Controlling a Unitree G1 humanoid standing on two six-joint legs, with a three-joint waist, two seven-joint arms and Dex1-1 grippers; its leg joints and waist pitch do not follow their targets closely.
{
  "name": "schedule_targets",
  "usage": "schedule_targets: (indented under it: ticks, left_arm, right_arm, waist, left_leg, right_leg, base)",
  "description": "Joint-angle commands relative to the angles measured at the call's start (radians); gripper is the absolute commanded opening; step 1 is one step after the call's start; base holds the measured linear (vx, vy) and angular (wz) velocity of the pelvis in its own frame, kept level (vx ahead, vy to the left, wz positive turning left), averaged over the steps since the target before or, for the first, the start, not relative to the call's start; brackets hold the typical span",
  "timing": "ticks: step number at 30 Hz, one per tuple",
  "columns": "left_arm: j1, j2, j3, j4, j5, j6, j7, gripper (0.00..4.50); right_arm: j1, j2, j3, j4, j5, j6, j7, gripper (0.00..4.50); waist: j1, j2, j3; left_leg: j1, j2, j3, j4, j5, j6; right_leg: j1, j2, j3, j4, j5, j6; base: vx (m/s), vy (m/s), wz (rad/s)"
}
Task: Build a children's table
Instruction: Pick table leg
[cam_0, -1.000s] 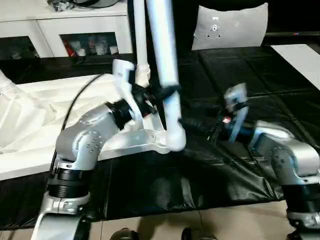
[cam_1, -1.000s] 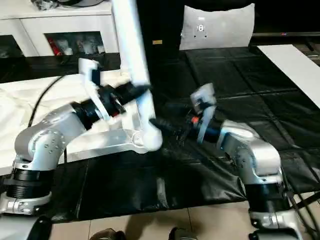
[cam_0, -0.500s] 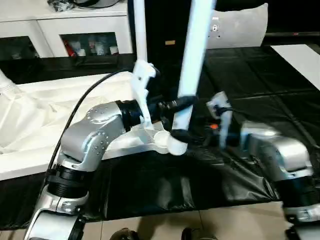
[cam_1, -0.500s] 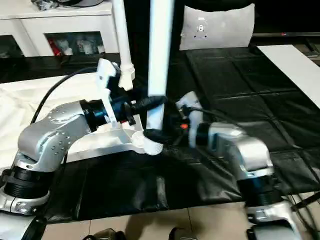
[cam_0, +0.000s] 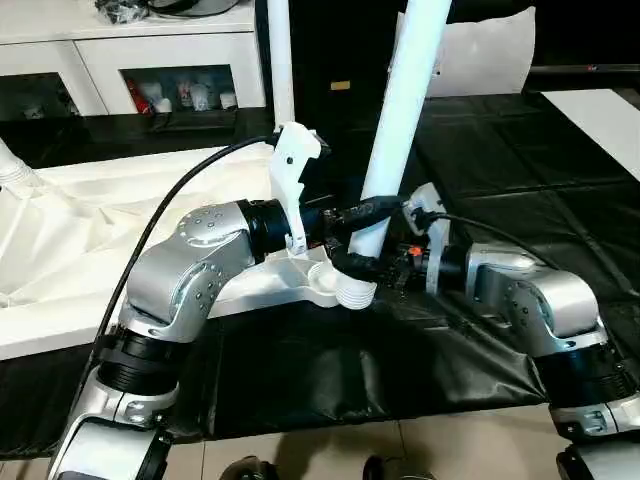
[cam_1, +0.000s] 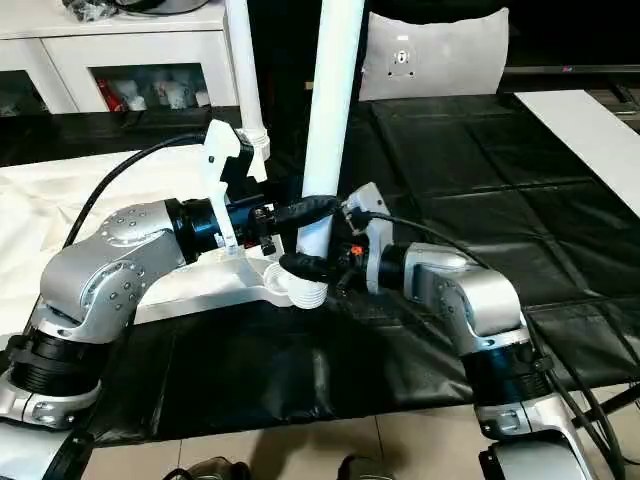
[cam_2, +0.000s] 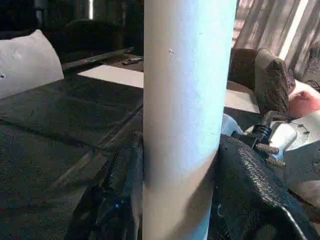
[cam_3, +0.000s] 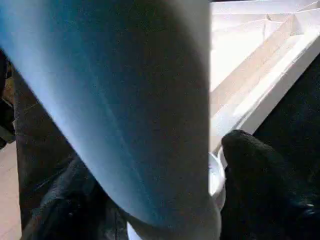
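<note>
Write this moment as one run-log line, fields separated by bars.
step: seat leg in socket | left gripper: shut on leg | right gripper: at leg's collar | leg: tilted, foot at corner socket | second leg: upright behind

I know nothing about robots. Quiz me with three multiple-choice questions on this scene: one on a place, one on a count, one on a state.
1. Where is the foot of the held leg?
A. At the tabletop's near corner socket
B. On the floor
C. On the cabinet

2. How many legs rise from the tabletop, counting the rear leg?
A. One
B. Three
C. Four

3. How does the left gripper stand?
A. Wide open, apart from the leg
B. Shut on the leg
C. Resting on the mat

Answers: 1 A, its flared collar meets the corner socket. 2 B, one behind, one at the left edge, one at the grippers. 3 B, its fingers press both sides of the leg.
</note>
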Motion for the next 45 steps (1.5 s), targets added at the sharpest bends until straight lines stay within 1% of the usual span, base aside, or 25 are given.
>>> schedule_targets:
  ticks: [1,4,6,12,20,21,22,23,24,26,28,29,30,31,32,33,34,36,37,39,41,42,43,44,45]
  left_arm:
    - [-0.030,-0.002,-0.005,-0.013,0.000,-0.014,-0.010,1.82]
    - [-0.032,-0.003,-0.005,-0.008,0.011,-0.019,-0.015,1.82]
    - [-0.032,-0.003,-0.005,-0.007,0.012,-0.019,-0.016,1.82]
    - [-0.032,-0.002,-0.011,-0.012,0.018,-0.020,-0.021,1.82]
    - [-0.030,-0.001,-0.023,-0.032,0.027,-0.023,-0.032,1.82]
    - [-0.029,-0.003,-0.022,-0.035,0.023,-0.019,-0.032,1.82]
    - [-0.024,-0.014,-0.004,-0.047,-0.022,0.018,-0.037,1.82]
    - [-0.022,-0.019,0.005,-0.052,-0.042,0.030,-0.039,1.82]
    - [-0.019,-0.026,0.017,-0.058,-0.066,0.045,-0.042,2.17]
    - [-0.020,-0.036,0.030,-0.055,-0.077,0.046,-0.032,2.51]
    - [-0.022,-0.051,0.044,-0.049,-0.090,0.045,-0.025,2.53]
    - [-0.023,-0.057,0.048,-0.048,-0.095,0.043,-0.023,2.62]
    - [-0.023,-0.071,0.060,-0.047,-0.113,0.046,-0.018,2.86]
    - [-0.023,-0.100,0.090,-0.048,-0.159,0.062,-0.007,2.86]
    - [-0.023,-0.109,0.100,-0.048,-0.172,0.067,-0.003,2.92]
    - [-0.023,-0.135,0.132,-0.048,-0.214,0.088,0.015,2.94]
    - [-0.024,-0.147,0.148,-0.046,-0.231,0.098,0.024,2.97]
    - [-0.023,-0.156,0.169,-0.042,-0.259,0.111,0.028,3.20]
    - [-0.021,-0.161,0.179,-0.043,-0.273,0.111,0.025,3.32]
    - [-0.016,-0.167,0.192,-0.047,-0.293,0.112,0.024,3.35]
    - [-0.007,-0.177,0.207,-0.057,-0.306,0.102,0.031,3.37]
    - [0.000,-0.179,0.214,-0.065,-0.307,0.098,0.036,3.48]
    - [0.001,-0.179,0.214,-0.066,-0.307,0.098,0.037,3.48]
    - [0.016,-0.169,0.213,-0.081,-0.286,0.089,0.039,3.48]
    - [0.016,-0.169,0.213,-0.081,-0.286,0.089,0.039,3.56]
  right_arm:
    - [-0.018,-0.006,0.009,0.013,-0.013,0.005,-0.001,3.01]
    - [-0.018,-0.010,0.025,0.012,-0.025,0.011,0.011,2.93]
    - [-0.019,-0.010,0.026,0.013,-0.026,0.012,0.011,2.67]
    - [-0.024,-0.007,0.023,0.019,-0.025,0.010,0.006,2.21]
    - [-0.019,0.008,0.014,0.016,-0.020,0.006,0.002,2.06]
    - [-0.018,0.011,0.013,0.015,-0.019,0.005,0.000,2.04]
    - [-0.013,0.016,0.012,0.011,-0.018,0.001,-0.004,2.04]
    - [-0.010,0.018,0.011,0.010,-0.017,0.000,-0.005,2.04]
    - [-0.008,0.021,0.010,0.008,-0.017,-0.002,-0.007,2.04]
    - [-0.003,0.021,0.013,-0.001,-0.015,-0.005,-0.002,2.02]
    - [0.001,0.025,0.016,-0.006,-0.017,-0.005,-0.005,2.01]
    - [0.001,0.026,0.017,-0.004,-0.020,-0.008,-0.007,2.00]
    - [0.002,0.028,0.016,-0.002,-0.022,-0.010,-0.009,1.99]
    - [0.006,0.040,0.003,0.003,-0.020,-0.010,-0.030,1.98]
    - [0.007,0.044,-0.002,0.004,-0.020,-0.009,-0.038,1.98]
    - [0.009,0.058,-0.022,0.010,-0.017,0.002,-0.070,1.98]
    - [0.009,0.063,-0.030,0.010,-0.014,0.002,-0.076,1.98]
    - [0.013,0.070,-0.046,0.002,0.001,0.017,-0.084,1.98]
    - [0.017,0.075,-0.055,-0.006,0.008,0.022,-0.091,1.98]
    - [0.022,0.078,-0.060,-0.013,0.011,0.022,-0.096,1.97]
    - [0.037,0.094,-0.077,-0.019,0.010,-0.038,-0.107,1.96]
    - [0.043,0.114,-0.099,-0.020,0.008,-0.072,-0.134,1.94]
    - [0.044,0.117,-0.102,-0.021,0.008,-0.077,-0.138,1.94]
    - [0.050,0.136,-0.129,-0.030,0.005,-0.087,-0.182,1.94]
    - [0.050,0.136,-0.129,-0.030,0.005,-0.087,-0.182,1.93]
  waist:
    - [-0.001,-0.014,-0.092]
    - [-0.002,-0.016,-0.092]
    - [-0.002,-0.015,-0.092]
    - [-0.002,-0.014,-0.093]
    - [-0.001,-0.014,-0.093]
    - [-0.002,-0.015,-0.093]
    - [-0.001,-0.014,-0.093]
    - [-0.002,-0.015,-0.093]
    - [-0.001,-0.015,-0.093]
    - [-0.001,-0.015,-0.093]
    - [-0.001,-0.013,-0.093]
    - [0.000,-0.008,-0.093]
    - [-0.001,-0.011,-0.093]
    - [0.002,-0.001,-0.092]
    - [0.000,0.000,-0.092]
    - [0.001,-0.001,-0.093]
    - [0.000,0.004,-0.091]
    - [-0.001,-0.001,-0.091]
    - [-0.002,-0.001,-0.090]
    - [0.001,0.002,-0.093]
    - [0.001,-0.001,-0.093]
    - [0.000,-0.001,-0.092]
    - [-0.001,-0.001,-0.092]
    - [-0.005,-0.002,-0.091]
    - [-0.006,-0.002,-0.092]
  left_leg:
    - [0.014,0.036,-0.008,-0.056,-0.155,0.047]
    - [0.013,0.035,-0.009,-0.056,-0.156,0.045]
    - [0.014,0.036,-0.009,-0.056,-0.156,0.044]
    - [0.013,0.036,-0.009,-0.055,-0.159,0.046]
    - [0.012,0.036,-0.010,-0.055,-0.158,0.044]
    - [0.013,0.036,-0.010,-0.055,-0.157,0.044]
    - [0.013,0.036,-0.010,-0.055,-0.159,0.044]
    - [0.013,0.036,-0.009,-0.055,-0.158,0.043]
    - [0.012,0.034,-0.009,-0.054,-0.156,0.043]
    - [0.014,0.035,-0.009,-0.054,-0.158,0.044]
    - [0.013,0.035,-0.008,-0.054,-0.157,0.044]
    - [0.014,0.036,-0.009,-0.054,-0.164,0.043]
    - [0.013,0.034,-0.009,-0.053,-0.168,0.043]
    - [0.014,0.034,-0.011,-0.054,-0.173,0.041]
    - [0.013,0.034,-0.010,-0.054,-0.176,0.041]
    - [0.013,0.032,-0.010,-0.053,-0.179,0.038]
    - [0.013,0.032,-0.011,-0.054,-0.183,0.038]
    - [0.014,0.031,-0.011,-0.054,-0.196,0.041]
    - [0.015,0.030,-0.011,-0.055,-0.203,0.043]
    - [0.018,0.033,-0.012,-0.055,-0.197,0.038]
    - [0.016,0.034,-0.011,-0.055,-0.203,0.039]
    - [0.014,0.034,-0.012,-0.056,-0.206,0.039]
    - [0.014,0.034,-0.012,-0.056,-0.206,0.040]
    - [0.013,0.032,-0.012,-0.056,-0.209,0.040]
    - [0.012,0.032,-0.013,-0.058,-0.205,0.037]
  right_leg:
    - [0.060,-0.066,0.039,-0.071,-0.370,-0.155]
    - [0.060,-0.065,0.039,-0.071,-0.380,-0.148]
    - [0.059,-0.066,0.039,-0.072,-0.384,-0.145]
    - [0.058,-0.065,0.038,-0.070,-0.378,-0.146]
    - [0.059,-0.066,0.039,-0.069,-0.378,-0.147]
    - [0.059,-0.065,0.039,-0.069,-0.377,-0.147]
    - [0.058,-0.066,0.039,-0.070,-0.377,-0.148]
    - [0.059,-0.066,0.040,-0.069,-0.374,-0.150]
    - [0.059,-0.066,0.039,-0.069,-0.377,-0.152]
    - [0.058,-0.065,0.039,-0.070,-0.382,-0.150]
    - [0.058,-0.065,0.039,-0.071,-0.380,-0.151]
    - [0.057,-0.066,0.038,-0.072,-0.378,-0.152]
    - [0.058,-0.065,0.038,-0.071,-0.378,-0.153]
    - [0.058,-0.066,0.037,-0.070,-0.382,-0.154]
    - [0.058,-0.064,0.037,-0.073,-0.381,-0.154]
    - [0.059,-0.065,0.036,-0.073,-0.379,-0.159]
    - [0.058,-0.064,0.035,-0.073,-0.378,-0.163]
    - [0.058,-0.061,0.033,-0.076,-0.385,-0.160]
    - [0.058,-0.060,0.033,-0.079,-0.400,-0.151]
    - [0.055,-0.062,0.033,-0.080,-0.404,-0.152]
    - [0.057,-0.062,0.033,-0.078,-0.397,-0.152]
    - [0.058,-0.064,0.032,-0.078,-0.402,-0.149]
    - [0.056,-0.064,0.033,-0.080,-0.407,-0.141]
    - [0.057,-0.063,0.031,-0.080,-0.417,-0.136]
    - [0.059,-0.064,0.031,-0.080,-0.431,-0.126]
  base:
    - [0.000,0.000,0.00]
    - [0.000,0.000,0.00]
    - [0.000,0.000,0.00]
    - [0.000,0.000,0.00]
    - [0.000,0.000,0.00]
    - [0.000,0.000,0.00]
    - [0.000,0.000,0.00]
    - [0.000,0.000,0.00]
    - [0.000,0.000,0.00]
    - [0.000,0.000,0.00]
    - [0.000,0.000,0.00]
    - [0.000,0.000,0.00]
    - [0.000,0.000,0.00]
    - [0.000,0.000,0.00]
    - [0.000,0.000,0.00]
    - [0.000,0.000,0.00]
    - [0.000,0.000,0.00]
    - [0.000,0.000,0.00]
    - [0.000,0.000,0.00]
    - [0.000,0.000,0.00]
    - [0.000,0.000,0.00]
    - [0.000,0.000,0.00]
    - [0.000,0.000,0.00]
    - [0.000,0.000,0.00]
    - [0.000,0.000,0.00]
